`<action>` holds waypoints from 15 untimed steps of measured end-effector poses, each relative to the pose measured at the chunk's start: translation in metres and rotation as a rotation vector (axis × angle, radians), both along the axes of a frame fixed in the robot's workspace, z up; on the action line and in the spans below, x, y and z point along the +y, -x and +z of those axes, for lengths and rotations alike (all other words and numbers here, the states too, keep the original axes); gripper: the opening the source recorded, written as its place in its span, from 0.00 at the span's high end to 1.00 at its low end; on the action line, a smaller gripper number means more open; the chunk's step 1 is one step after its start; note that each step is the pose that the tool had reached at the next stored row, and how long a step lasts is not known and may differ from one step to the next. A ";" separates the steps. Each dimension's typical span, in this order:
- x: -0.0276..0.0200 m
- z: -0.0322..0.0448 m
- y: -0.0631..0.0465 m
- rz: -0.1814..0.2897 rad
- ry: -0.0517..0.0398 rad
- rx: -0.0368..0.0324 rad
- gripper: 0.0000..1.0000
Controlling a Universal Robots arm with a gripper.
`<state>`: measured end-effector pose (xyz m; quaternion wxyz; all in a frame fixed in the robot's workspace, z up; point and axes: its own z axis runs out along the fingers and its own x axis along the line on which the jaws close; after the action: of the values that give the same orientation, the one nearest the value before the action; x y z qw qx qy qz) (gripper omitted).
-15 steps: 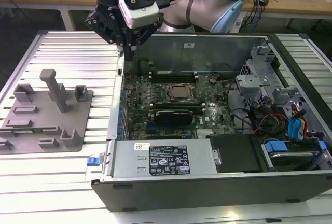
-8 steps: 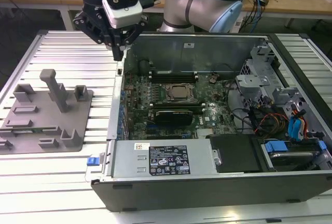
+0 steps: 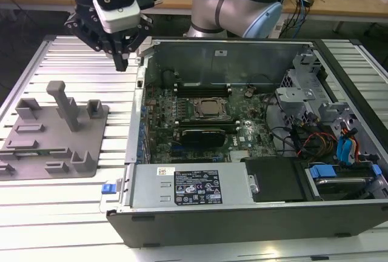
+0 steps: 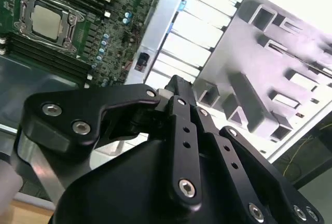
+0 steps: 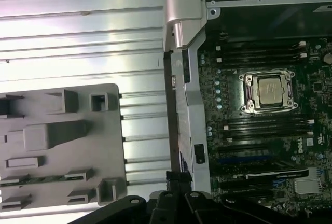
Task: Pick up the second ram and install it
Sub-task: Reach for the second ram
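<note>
While the claw (image 3: 121,62) hangs clenched in the exterior view, its fingers drawn to a single tip with nothing between them, it touches nothing and sits above the ribbed metal table (image 3: 73,56), just outside the far corner of the open computer case (image 3: 230,50). Below it and toward the exterior view's left stands the grey tray (image 3: 91,147). The second ram (image 3: 36,151) rests in one of the tray's slots, well apart from the claw. Its long axis runs across the tray, with one end pointing toward the case. The processor (image 3: 211,109) lies inside the case, off to the exterior view's right of the claw, and wooden benches (image 3: 351,7) strewn with cables cross the room behind. In the second wrist view the claw (image 4: 176,86) is equally closed, with the tray (image 4: 244,53) beyond it on one side and the case wall (image 4: 161,22) on the other. In the first wrist view the claw (image 5: 179,180) hovers beside the case wall (image 5: 184,105). The second ram (image 5: 36,179) lies edge-up in the tray (image 5: 111,130), square to that wall.
</note>
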<state>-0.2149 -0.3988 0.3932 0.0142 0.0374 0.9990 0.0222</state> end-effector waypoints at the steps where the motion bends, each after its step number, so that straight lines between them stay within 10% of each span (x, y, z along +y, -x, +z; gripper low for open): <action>1: 0.0000 0.0000 0.004 0.000 0.0001 -0.0001 0.92; 15: 0.0000 0.0000 0.048 0.000 0.0000 -0.0015 0.92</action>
<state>-0.2633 -0.3989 0.3933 0.0150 0.0374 0.9989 0.0222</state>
